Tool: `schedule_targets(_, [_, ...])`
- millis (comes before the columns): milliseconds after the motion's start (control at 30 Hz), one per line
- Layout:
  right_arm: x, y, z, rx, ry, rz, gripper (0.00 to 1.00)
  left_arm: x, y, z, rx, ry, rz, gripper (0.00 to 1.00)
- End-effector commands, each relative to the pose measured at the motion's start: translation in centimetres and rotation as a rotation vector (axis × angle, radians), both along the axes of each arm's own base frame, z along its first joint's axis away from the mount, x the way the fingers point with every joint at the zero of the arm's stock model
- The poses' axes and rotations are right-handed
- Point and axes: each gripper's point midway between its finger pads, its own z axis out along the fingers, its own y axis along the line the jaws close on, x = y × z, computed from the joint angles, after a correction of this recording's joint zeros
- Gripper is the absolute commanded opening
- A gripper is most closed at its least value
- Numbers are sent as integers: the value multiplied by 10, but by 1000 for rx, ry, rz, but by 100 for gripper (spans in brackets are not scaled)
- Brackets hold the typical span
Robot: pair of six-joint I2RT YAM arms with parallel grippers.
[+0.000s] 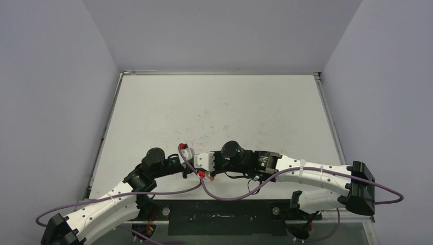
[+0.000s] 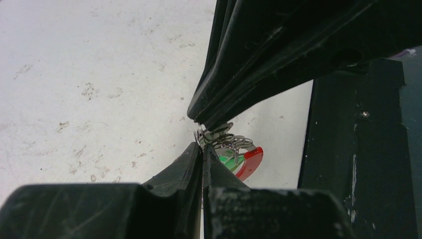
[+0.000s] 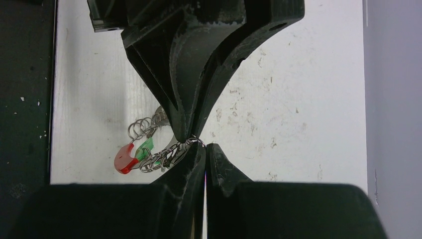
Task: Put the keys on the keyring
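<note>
The keyring (image 3: 159,158), a silvery coil with a red section (image 3: 124,159), hangs between both grippers well above the table. A green-headed key (image 3: 145,148) sits on the coil beside the red section. My right gripper (image 3: 204,148) is shut on the coil's end. My left gripper (image 2: 202,148) is shut on the coil too, tip to tip with the right one. In the left wrist view the coil (image 2: 234,142), red section (image 2: 252,159) and green key (image 2: 226,159) show behind the tips. From above, the grippers (image 1: 200,168) meet near the front centre. No blue key shows.
The white table (image 1: 219,107) is scuffed, with grey walls on three sides. A black strip (image 1: 219,217) runs along the near edge under the arms. A purple cable (image 1: 214,196) loops below the wrists.
</note>
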Motion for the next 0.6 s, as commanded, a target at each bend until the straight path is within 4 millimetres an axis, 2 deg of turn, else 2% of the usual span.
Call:
schedule_targets(0, [-1, 8, 16, 52, -51, 19, 0, 5, -5, 30, -84, -58, 8, 0])
schedule_targets(333, [11, 0, 7, -2, -105, -63, 0, 5, -5, 31, -88, -60, 10, 0])
schedule_targets(567, [10, 0, 0, -25, -108, -55, 0, 6, -6, 32, -89, -62, 10, 0])
